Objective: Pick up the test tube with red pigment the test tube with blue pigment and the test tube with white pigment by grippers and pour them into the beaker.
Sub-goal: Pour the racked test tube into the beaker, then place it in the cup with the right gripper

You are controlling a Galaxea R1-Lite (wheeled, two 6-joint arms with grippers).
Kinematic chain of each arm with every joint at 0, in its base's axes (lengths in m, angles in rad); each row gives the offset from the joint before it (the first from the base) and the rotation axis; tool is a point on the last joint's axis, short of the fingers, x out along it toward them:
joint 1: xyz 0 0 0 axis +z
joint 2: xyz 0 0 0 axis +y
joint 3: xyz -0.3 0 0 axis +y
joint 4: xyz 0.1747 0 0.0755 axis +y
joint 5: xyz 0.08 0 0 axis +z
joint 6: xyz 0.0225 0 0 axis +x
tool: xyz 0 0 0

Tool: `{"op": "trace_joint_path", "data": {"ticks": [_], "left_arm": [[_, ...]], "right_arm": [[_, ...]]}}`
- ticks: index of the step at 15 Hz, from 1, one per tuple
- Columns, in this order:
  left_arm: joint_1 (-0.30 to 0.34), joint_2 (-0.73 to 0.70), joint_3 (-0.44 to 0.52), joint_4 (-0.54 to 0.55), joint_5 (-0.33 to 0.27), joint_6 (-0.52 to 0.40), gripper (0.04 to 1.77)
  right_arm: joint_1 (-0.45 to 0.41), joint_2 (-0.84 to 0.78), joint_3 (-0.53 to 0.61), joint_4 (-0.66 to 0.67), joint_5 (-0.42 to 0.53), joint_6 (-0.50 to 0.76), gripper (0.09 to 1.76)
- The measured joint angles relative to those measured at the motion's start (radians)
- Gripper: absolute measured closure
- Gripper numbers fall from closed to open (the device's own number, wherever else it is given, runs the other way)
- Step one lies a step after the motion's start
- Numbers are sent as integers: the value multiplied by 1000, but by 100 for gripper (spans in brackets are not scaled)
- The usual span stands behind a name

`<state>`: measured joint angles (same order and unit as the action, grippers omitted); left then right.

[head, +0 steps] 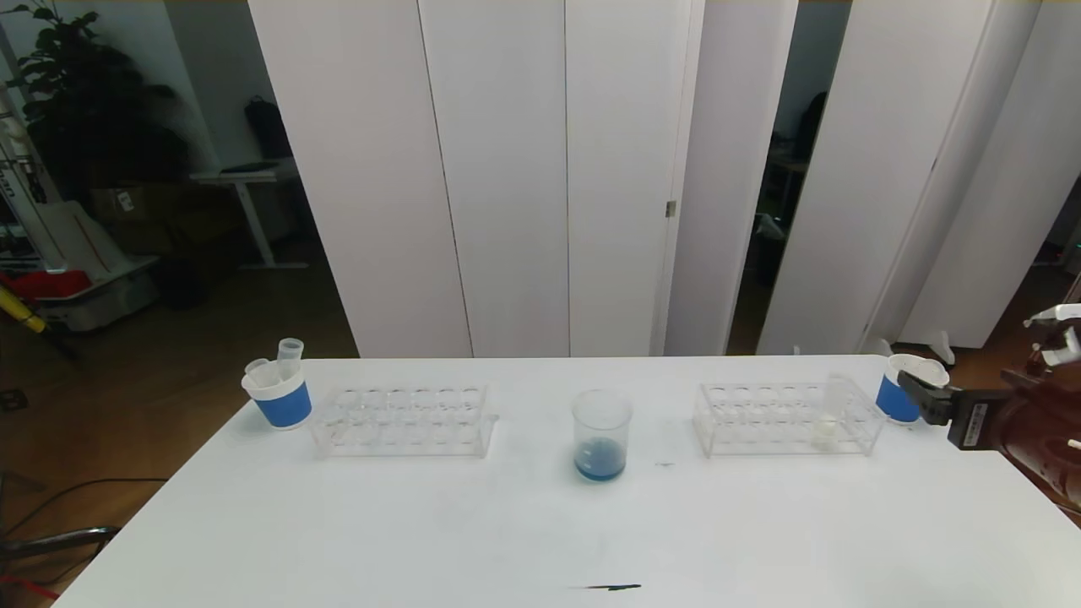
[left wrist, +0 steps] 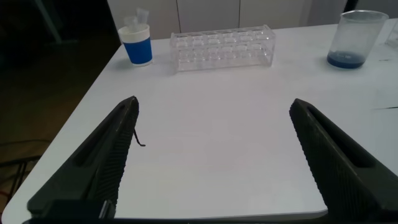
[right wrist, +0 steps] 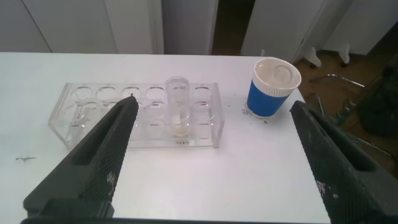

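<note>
White table (head: 338,523) bears beaker (head: 601,435), before white panels (head: 507,169).

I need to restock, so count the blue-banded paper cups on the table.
2. One cup stands at the table's far left beside the left rack and holds empty tubes. The other cup stands at the far right, beside the right rack.
</note>
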<state>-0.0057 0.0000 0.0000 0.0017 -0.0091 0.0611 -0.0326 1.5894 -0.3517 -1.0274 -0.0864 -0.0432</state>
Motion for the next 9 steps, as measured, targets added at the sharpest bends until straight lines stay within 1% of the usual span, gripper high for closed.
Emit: {"op": "trace_joint_path", "data": {"ticks": [2, 4, 9], "left_arm": [[0, 0, 0, 0, 0, 0, 8], [0, 0, 0, 0, 0, 0, 8], [0, 0, 0, 0, 0, 0, 8]], "right_arm": [[3, 63, 30, -83, 0, 0, 10], [7, 126, 38, -130, 0, -1, 10], [24, 291, 16, -266, -13, -3, 10]]}}
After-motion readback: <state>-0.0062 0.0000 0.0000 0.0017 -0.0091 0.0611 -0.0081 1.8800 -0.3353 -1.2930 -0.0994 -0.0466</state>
